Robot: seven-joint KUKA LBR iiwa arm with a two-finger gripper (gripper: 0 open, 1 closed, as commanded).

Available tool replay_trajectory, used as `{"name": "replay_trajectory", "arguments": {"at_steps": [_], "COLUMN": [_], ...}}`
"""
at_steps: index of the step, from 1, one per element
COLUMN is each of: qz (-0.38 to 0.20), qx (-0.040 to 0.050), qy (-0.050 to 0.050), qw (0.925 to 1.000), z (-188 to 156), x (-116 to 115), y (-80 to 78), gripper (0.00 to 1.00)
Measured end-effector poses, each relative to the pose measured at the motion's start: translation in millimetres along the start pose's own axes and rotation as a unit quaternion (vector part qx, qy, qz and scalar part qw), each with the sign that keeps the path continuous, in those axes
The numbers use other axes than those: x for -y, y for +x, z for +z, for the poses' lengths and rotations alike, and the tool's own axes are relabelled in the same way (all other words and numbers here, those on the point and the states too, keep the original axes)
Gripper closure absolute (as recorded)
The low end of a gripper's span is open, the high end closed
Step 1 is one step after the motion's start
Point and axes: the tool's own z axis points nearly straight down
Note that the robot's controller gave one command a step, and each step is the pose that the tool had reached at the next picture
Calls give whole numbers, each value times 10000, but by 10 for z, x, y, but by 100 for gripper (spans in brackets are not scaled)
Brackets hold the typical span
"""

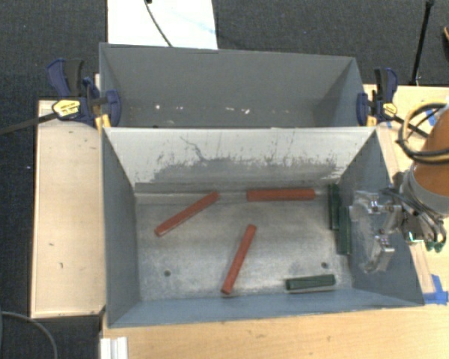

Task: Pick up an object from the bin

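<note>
My gripper (373, 234) hangs over the bin's sloping right wall, with nothing visibly held. Just left of it a dark green stick (337, 219) lies lengthwise along the foot of that wall. A second dark green stick (310, 282) lies flat near the front edge, below and left of the gripper. A red stick (280, 194) rests along the back of the floor.
Two more red sticks lie on the bin floor: one slanted at the left (185, 214), one near the middle pointing toward the front (238, 260). The arm with its orange cover enters from the right over the rim.
</note>
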Motion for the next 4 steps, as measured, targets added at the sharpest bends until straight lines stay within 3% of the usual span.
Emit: {"name": "replay_trajectory", "arguments": {"at_steps": [1,2,3,4], "qz": [-760,-782,-1197,-1075], "qx": [54,42,87,82], "qy": [6,11,34,28], "qw": [9971,9969,9928,9942], "z": [1274,1259,123,-899], "x": [-522,-508,-98,-64], "y": [79,91,-318,-246], "gripper": [0,100,100,100]}}
